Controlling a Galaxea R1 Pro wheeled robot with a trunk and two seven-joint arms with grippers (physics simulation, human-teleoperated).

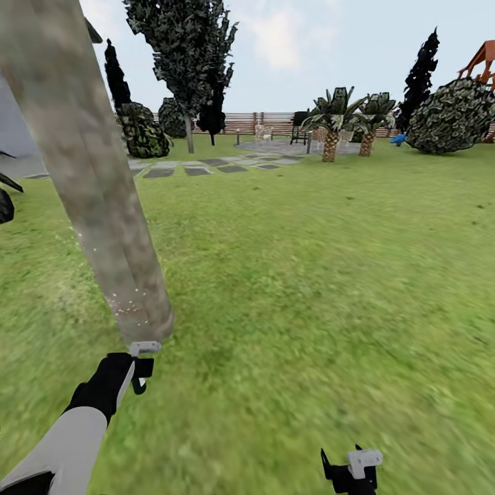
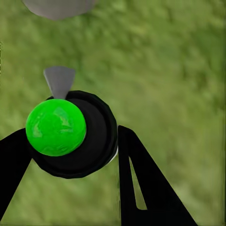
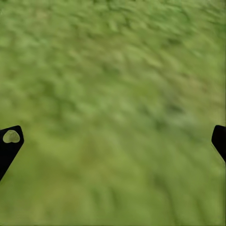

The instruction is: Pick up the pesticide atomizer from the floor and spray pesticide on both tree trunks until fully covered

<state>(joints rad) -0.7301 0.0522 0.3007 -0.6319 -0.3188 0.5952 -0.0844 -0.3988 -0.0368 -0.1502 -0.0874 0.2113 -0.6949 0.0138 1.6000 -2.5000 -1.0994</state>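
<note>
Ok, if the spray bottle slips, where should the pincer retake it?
Grip the spray bottle by its round dark body, below the spray head, from the side opposite the nozzle, one finger each side, as the left pincer does. The nozzle faces the trunk.

The left arm (image 1: pixel 62 440) reaches forward at the near left, its gripper (image 1: pixel 141 368) clamped on something dark. The right gripper (image 1: pixel 352 471) sits low at the near right, fingers spread wide.
</note>
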